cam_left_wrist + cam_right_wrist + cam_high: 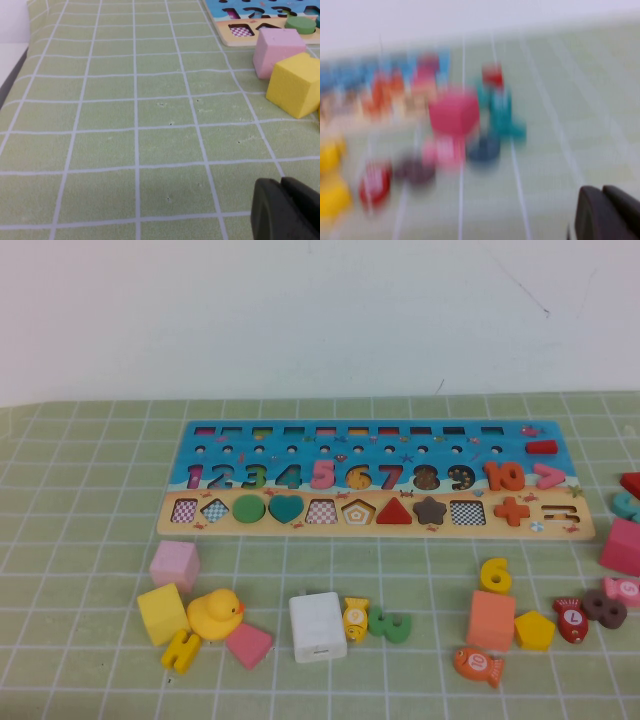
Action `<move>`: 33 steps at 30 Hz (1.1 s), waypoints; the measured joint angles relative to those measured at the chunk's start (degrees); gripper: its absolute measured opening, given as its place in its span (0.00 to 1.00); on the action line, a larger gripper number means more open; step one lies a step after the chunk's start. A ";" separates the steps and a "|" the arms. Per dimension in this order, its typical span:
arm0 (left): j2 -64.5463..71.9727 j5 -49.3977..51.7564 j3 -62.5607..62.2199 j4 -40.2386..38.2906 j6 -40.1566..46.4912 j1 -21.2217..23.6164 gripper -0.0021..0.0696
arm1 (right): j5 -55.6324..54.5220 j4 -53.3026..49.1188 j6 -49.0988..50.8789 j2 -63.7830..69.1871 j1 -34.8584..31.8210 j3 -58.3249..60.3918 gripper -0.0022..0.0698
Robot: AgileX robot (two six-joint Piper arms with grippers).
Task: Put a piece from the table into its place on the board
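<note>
Green gridded tablecloth, white wall behind. Step: approach not begun. Yellow 6 lies lower right of high view, near orange block; board centre, its 6 slot vacant. Left gripper over bare cloth, closed, empty. Right gripper closed, empty; must open, descend. Room tight beside block.

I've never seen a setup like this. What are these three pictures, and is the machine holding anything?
It is a robot with two arms. One picture looks down from a raised camera; the other two come from cameras on the wrists. Each wrist picture shows its own tool's dark tip: the left tool and the right tool, both shut and holding nothing. On the green checked table lies a puzzle board. Loose pieces sit in front of it, among them a yellow numeral 6, a rubber duck and a white box.
</note>
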 joint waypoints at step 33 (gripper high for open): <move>0.00 0.00 0.00 0.00 0.00 0.00 0.03 | -12.61 0.95 7.34 4.76 0.00 -25.44 0.03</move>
